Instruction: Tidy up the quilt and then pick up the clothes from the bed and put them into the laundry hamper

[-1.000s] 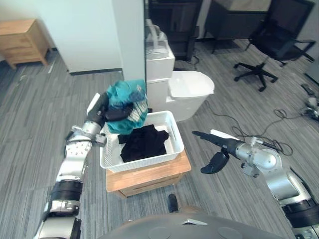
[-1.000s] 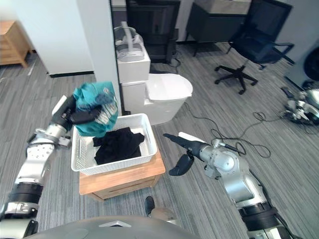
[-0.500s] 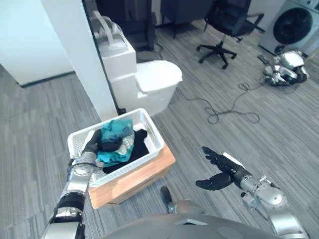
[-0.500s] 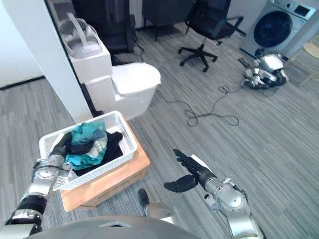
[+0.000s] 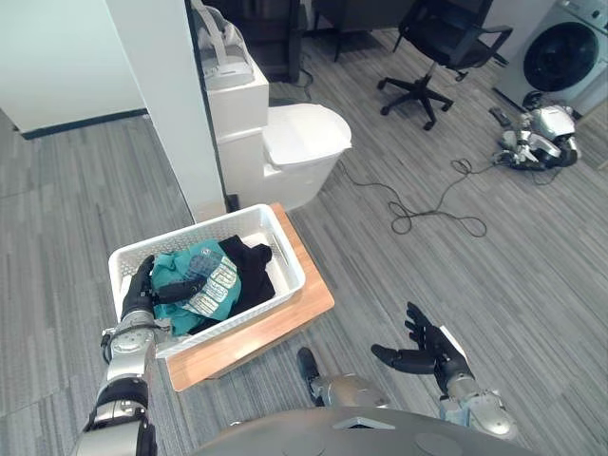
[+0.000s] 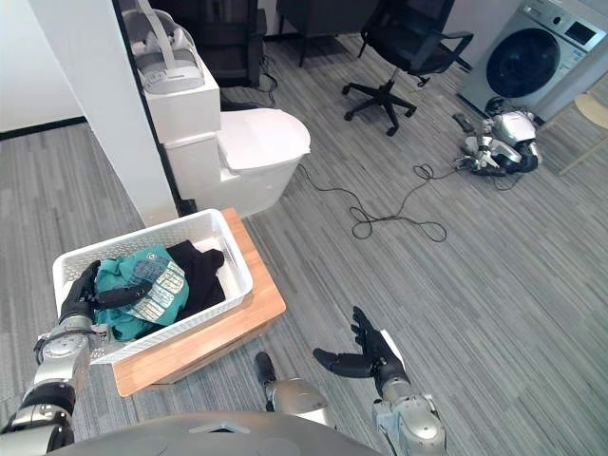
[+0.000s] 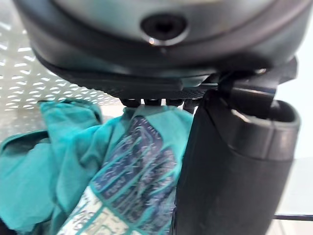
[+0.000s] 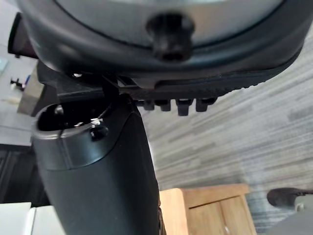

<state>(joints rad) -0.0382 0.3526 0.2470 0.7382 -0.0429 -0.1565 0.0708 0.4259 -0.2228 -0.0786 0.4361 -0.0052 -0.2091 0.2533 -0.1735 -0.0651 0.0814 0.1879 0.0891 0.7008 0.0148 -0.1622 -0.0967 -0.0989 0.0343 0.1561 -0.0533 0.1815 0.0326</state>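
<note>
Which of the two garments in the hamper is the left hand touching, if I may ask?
The teal printed garment, at the left end of the hamper: the left hand lays its thumb across it. The black garment beside it is untouched.

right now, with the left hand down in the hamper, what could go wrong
1. The left hand has its thumb lying across the teal shirt. Lifting away could snag the shirt and drag it out over the rim.
2. The hamper seems to overhang the left side of the stand, and the hand is inside against that wall. A sideways pull might slide or tip it.
</note>
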